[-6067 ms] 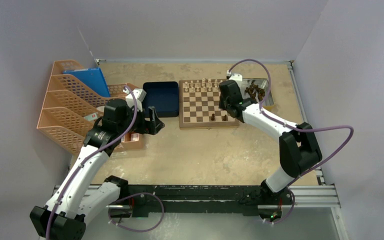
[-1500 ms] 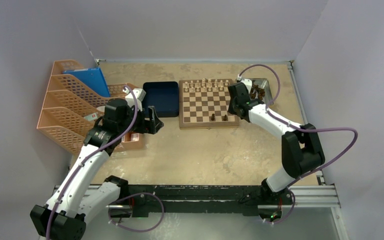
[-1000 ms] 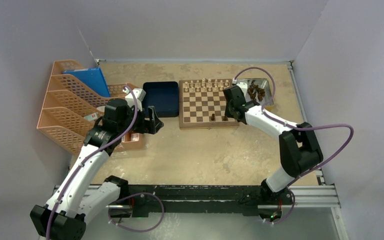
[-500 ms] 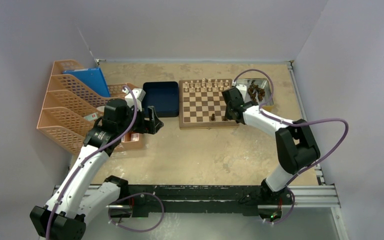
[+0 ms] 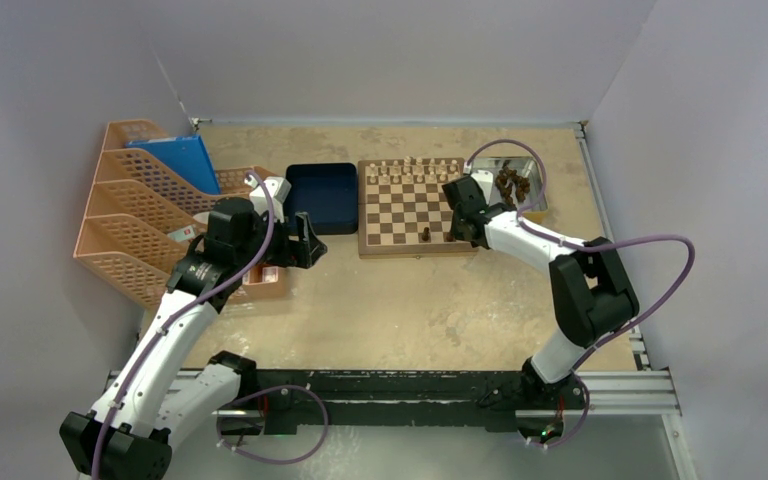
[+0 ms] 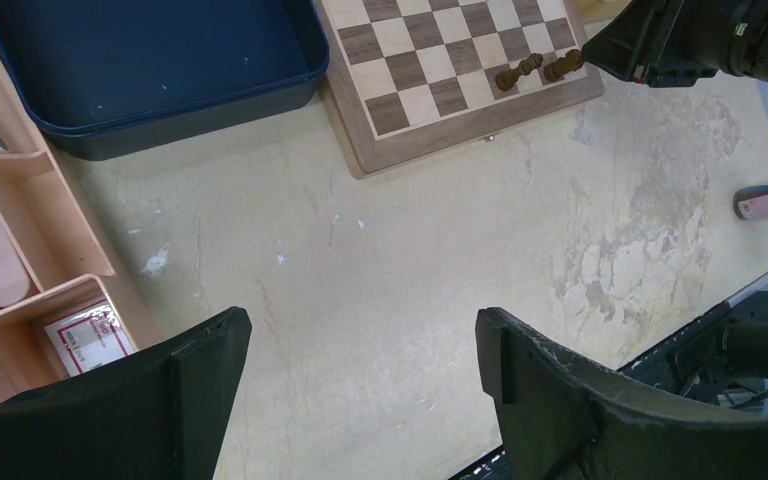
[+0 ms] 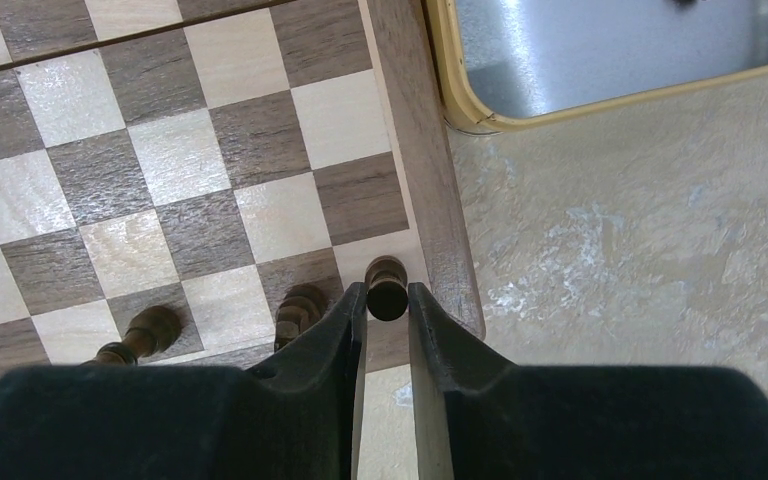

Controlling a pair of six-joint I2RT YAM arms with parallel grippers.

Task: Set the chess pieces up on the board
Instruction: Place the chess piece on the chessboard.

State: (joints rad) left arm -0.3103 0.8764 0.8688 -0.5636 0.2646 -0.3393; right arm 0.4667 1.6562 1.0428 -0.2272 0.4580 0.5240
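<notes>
The right end effector (image 7: 388,302), clamped on an upright dark chess piece (image 7: 386,272), holds it straight over the board's (image 7: 426,200) near right corner square.

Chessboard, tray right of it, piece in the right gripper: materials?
Chessboard: wood, grain visible in light and dark squares, satin sheen.
Tray: likely metal, silvery with blurred reflections; yellowish rim, material unclear.
Piece held in the right gripper: seemingly dark-stained turned wood, too small to be sure.

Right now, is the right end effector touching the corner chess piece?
Touching. Right wrist view: the right end effector grips the dark piece, no gap either side.
</notes>
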